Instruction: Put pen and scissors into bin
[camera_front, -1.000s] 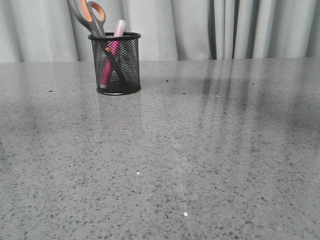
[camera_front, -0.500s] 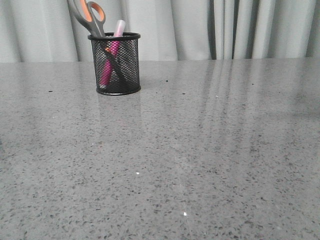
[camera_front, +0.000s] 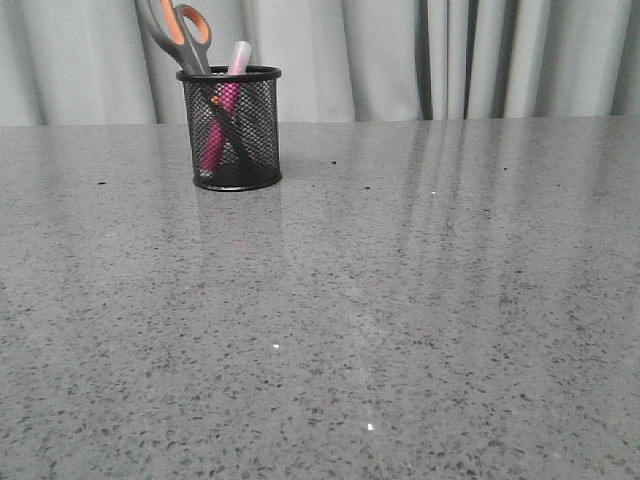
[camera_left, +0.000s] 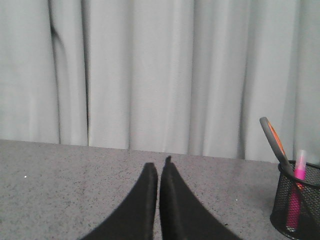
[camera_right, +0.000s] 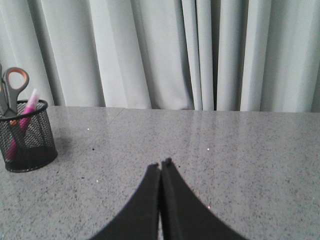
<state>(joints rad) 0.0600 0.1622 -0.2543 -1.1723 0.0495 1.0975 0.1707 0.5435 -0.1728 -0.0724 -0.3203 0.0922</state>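
Bin: I see the bin (camera_front: 230, 128) standing upright on the desk (camera_front: 400, 300), far back and toward 11 o'clock in the front view, close to the curtain (camera_front: 400, 55).
Scissors: the scissors (camera_front: 180, 35) are already in the bin, blades down, the orange-lined handles up over the rim. Their long axis leans from the base toward 11 o'clock.
Pen: the pen (camera_front: 225, 105) is also inside, whitish cap up, magenta body seen through the mesh. Its long axis leans a little toward 1 o'clock, so it crosses the scissors inside the cup.
Left pincer: the left pincer (camera_left: 158, 167) is closed, the two dark fingers meet at the tips and hold nothing. From its wrist view the bin (camera_left: 298, 197) lies at about 3 o'clock, near but apart.
Right pincer: the right pincer (camera_right: 161, 165) is closed too, and empty. From its wrist view the bin (camera_right: 26, 136) lies at about 10 o'clock, well apart.
Nearer arm: I judge the left arm is nearer to the bin, because the cup looks larger and closer in its view.
Arms in front view: neither arm is visible there.
Task progress: I judge that both things are placed and the task looks complete.
Next move: if any, I think only a check is needed; nothing remains on the desk to pick up, as far as I can see.
Risk: the scissors stand much higher than the cup, so a touch on the handles could tip it.
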